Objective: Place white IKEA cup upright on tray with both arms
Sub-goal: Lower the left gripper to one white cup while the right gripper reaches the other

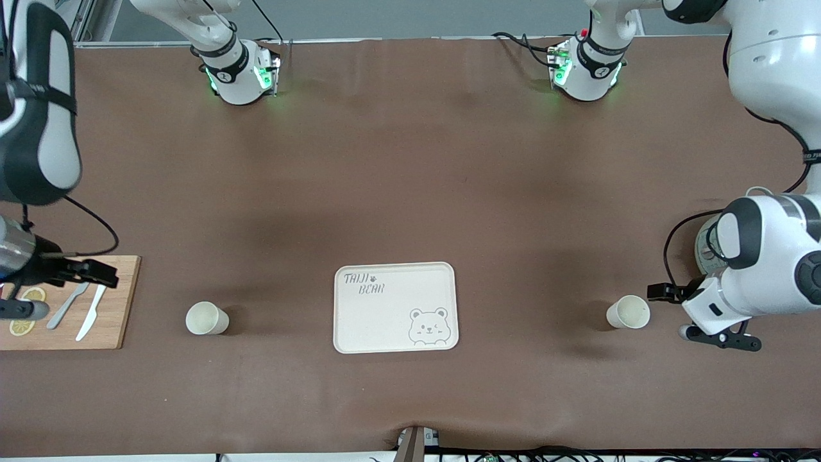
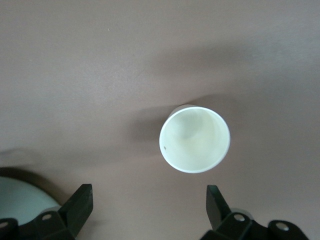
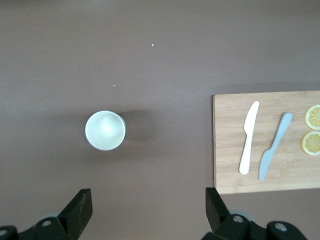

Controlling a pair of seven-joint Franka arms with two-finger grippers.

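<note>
1. Front view: cream rectangular bear-printed tray (image 1: 395,308) bare; one white cup (image 1: 206,318) and another white cup (image 1: 628,312) upright on brown counter (image 1: 410,192), flanking it
2. Left claw (image 2: 149,206) spread above its cup, likely lining up a grasp
3. Right claw (image 3: 148,207) spread, hovering near bamboo board (image 3: 270,140)

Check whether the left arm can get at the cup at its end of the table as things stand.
Probably yes. The left gripper is open above the upright cup, and only a pale round object lies near the cup on the table. The gripper sits slightly off-centre and needs a small shift.

Even, soft overhead light, faint diffuse shadows beside both cups (image 1: 207,318), mild wrist-view softness.
</note>
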